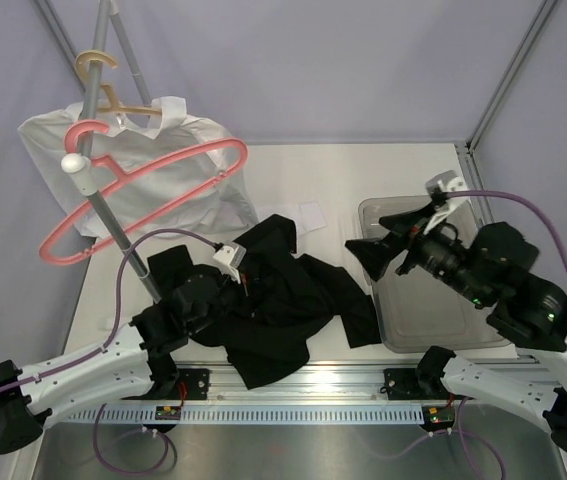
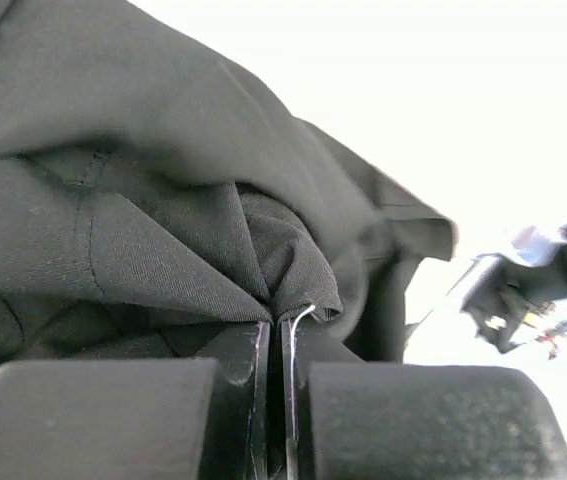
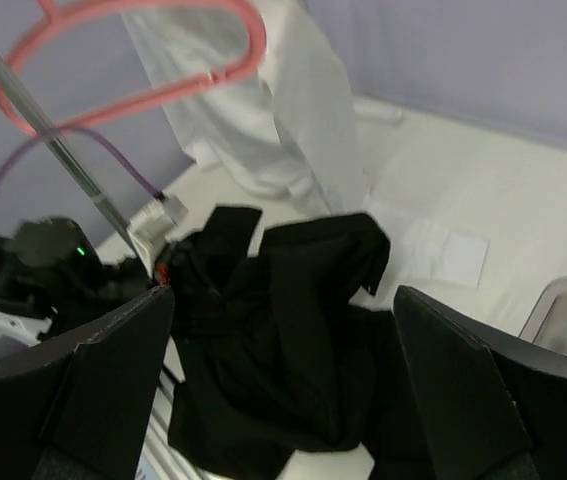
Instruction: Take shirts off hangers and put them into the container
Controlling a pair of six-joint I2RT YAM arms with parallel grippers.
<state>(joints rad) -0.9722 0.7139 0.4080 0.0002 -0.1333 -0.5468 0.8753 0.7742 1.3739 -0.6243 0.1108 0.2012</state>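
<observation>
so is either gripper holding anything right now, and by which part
The left gripper pinches a bunched fold of the black shirt; the right gripper is open and empty.

Surface: white table [image 1: 403,170]. Black shirt [image 1: 283,310] crumpled in heap near front edge, centre. Clear bin [image 1: 413,310] just beside it, right side. Small white scrap [image 1: 312,215] flat behind heap.
</observation>
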